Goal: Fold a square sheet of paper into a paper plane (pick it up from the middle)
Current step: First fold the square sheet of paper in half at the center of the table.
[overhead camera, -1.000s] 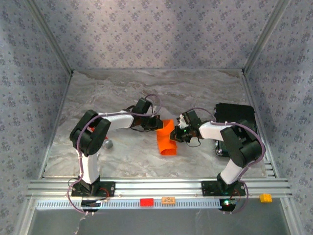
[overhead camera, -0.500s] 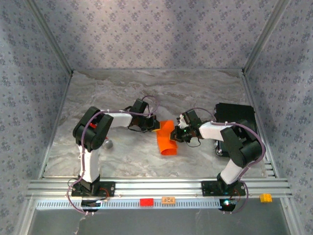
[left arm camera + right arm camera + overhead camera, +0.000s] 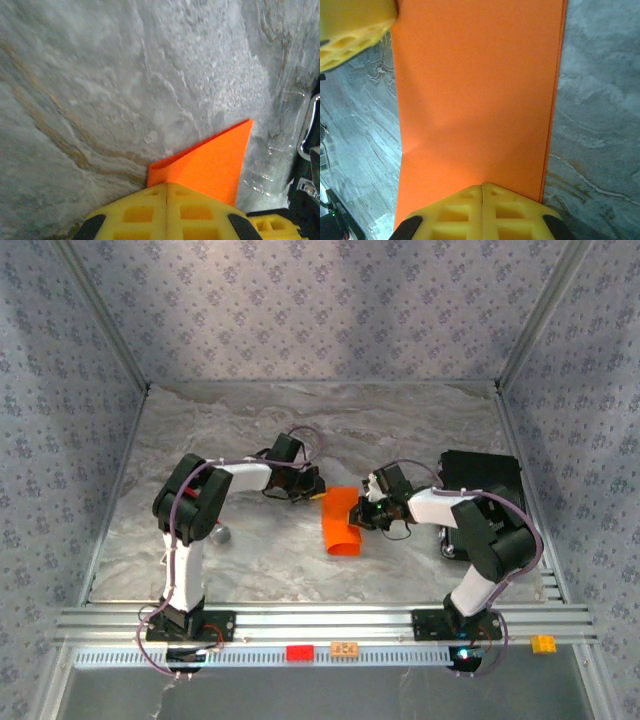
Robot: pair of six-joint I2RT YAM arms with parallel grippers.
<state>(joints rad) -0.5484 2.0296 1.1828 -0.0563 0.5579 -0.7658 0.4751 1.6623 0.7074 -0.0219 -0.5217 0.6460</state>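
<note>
Enclosing marbled grey tabletop (image 3: 300,420), patterned walls (image 3: 320,310)

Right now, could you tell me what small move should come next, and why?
Probably draw the left pincer slightly away from the right pincer to flatten the square sheet of paper: both are shut on its edges, and it looks curled rather than flat.

Floral-patterned grey walls (image 3: 320,310) enclose a marbled grey tabletop (image 3: 300,420), evenly lit.

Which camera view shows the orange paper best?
The right wrist view: the orange paper appears large and close, with its long edges clear. The left wrist view shows one pointed corner; the top external view shows it small and bent.
</note>
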